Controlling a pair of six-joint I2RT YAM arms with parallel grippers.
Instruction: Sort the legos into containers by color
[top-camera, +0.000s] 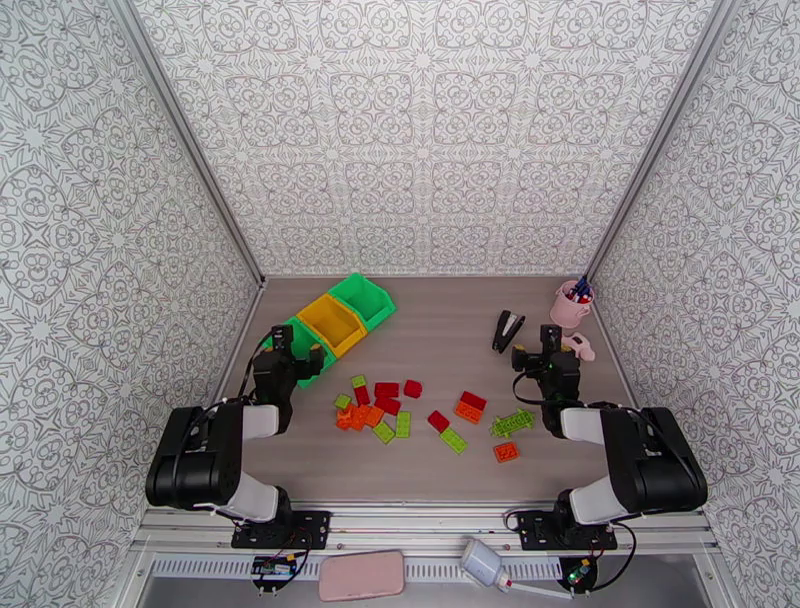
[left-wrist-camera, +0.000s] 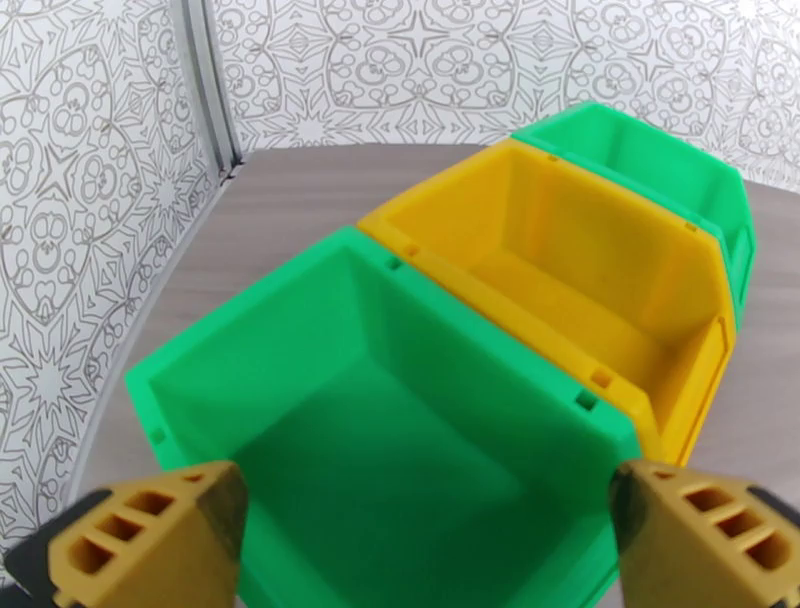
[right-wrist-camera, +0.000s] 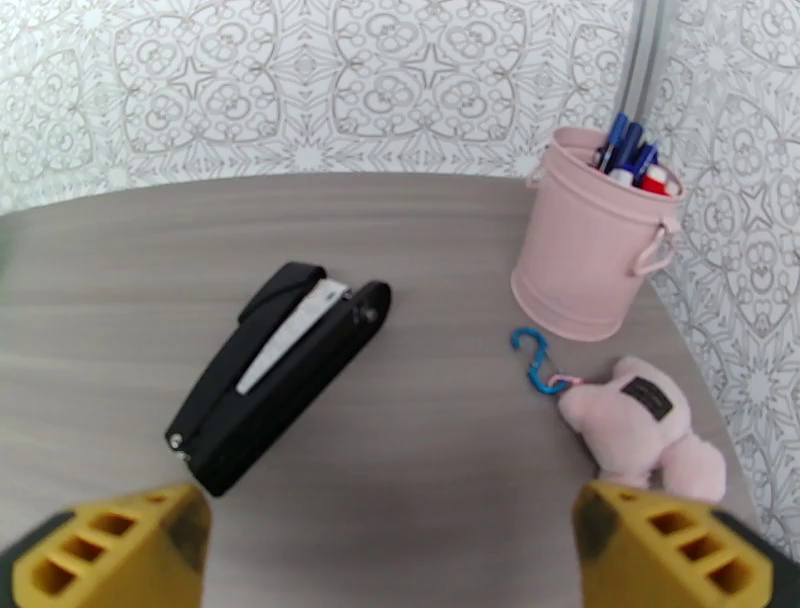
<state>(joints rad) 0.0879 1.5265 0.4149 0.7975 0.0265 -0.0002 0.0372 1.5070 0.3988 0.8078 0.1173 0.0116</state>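
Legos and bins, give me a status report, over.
Left gripper: jaws open, empty, above near green bin. Right gripper: jaws open, empty, by stapler. Legos all loose on table, bins look empty.

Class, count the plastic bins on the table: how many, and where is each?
3, joined in a diagonal row at the table's far left: a near green bin, a yellow bin in the middle, a far green bin. None appears hidden.

The left claw (left-wrist-camera: 425, 545) and the right claw (right-wrist-camera: 390, 550) both point forward and downward, gaping wide, empty.
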